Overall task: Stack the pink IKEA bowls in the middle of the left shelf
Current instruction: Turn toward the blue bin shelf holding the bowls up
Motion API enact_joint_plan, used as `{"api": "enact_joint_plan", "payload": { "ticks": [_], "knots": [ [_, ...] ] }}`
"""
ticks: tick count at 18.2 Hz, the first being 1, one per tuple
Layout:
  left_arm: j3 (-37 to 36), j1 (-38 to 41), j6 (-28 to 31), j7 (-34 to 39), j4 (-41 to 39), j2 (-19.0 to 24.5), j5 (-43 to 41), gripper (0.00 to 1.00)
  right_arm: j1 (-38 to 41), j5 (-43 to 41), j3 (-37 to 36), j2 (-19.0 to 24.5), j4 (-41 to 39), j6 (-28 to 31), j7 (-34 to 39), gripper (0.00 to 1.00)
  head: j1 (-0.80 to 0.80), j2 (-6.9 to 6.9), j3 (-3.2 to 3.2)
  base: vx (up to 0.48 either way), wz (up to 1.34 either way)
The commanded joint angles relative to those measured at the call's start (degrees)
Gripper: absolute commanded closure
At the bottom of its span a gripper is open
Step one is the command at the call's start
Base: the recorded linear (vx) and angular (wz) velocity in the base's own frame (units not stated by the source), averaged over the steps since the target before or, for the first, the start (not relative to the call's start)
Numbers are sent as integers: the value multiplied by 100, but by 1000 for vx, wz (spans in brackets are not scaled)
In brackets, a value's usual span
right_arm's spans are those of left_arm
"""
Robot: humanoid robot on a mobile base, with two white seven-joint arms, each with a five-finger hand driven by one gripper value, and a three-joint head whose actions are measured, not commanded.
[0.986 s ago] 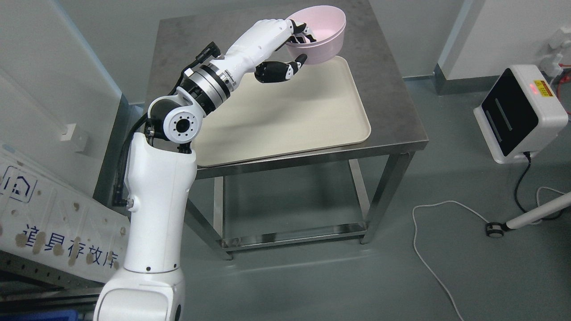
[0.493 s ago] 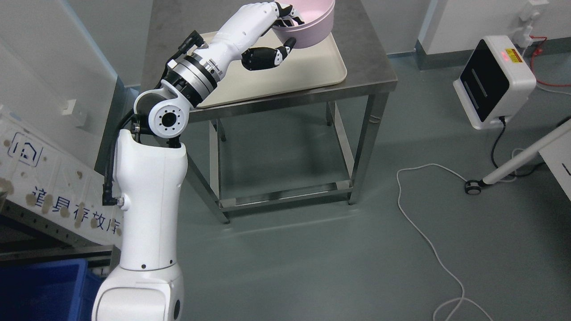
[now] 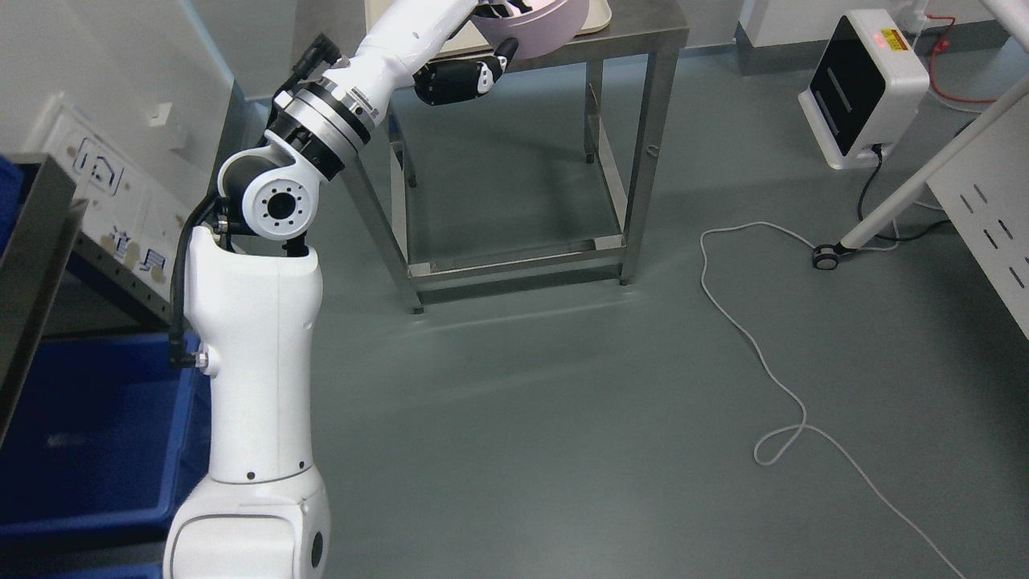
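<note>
bowl (image 3: 532, 24) sits at the top edge, clamped in your left hand (image 3: 474, 56) with thumb under the wall and fingers over the rim, likely so it rides level above the steel table (image 3: 643, 32) toward the shelf.

pink bowl (image 3: 530, 28) – top cut off, left hand (image 3: 482, 48) partly cropped

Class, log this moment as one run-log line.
left hand: shut on pink bowl | bowl: lifted at frame top | right hand: not visible
</note>
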Motion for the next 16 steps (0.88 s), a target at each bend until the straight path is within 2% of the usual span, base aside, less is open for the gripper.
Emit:
{"api": "enact_joint_plan", "payload": {
  "ticks": [1,6,11,16],
  "knots": [
    [490,-117,4,5,-293,101,39,98,-2,44,-62,-100,0,2,1,0,0,0,0,-543,300],
    [597,-495,30,-21,-433,101,48,98,-2,44,-62,-100,0,2,-8,0,0,-1,0,-551,659],
    [-45,-741,118,5,-425,101,311,98,-2,44,-62,-100,0,2,1,0,0,-5,0,-455,1435],
    [-528,-979,109,93,-425,101,461,97,-2,44,-62,-100,0,2,1,0,0,-8,0,-263,1624]
  ]
}}
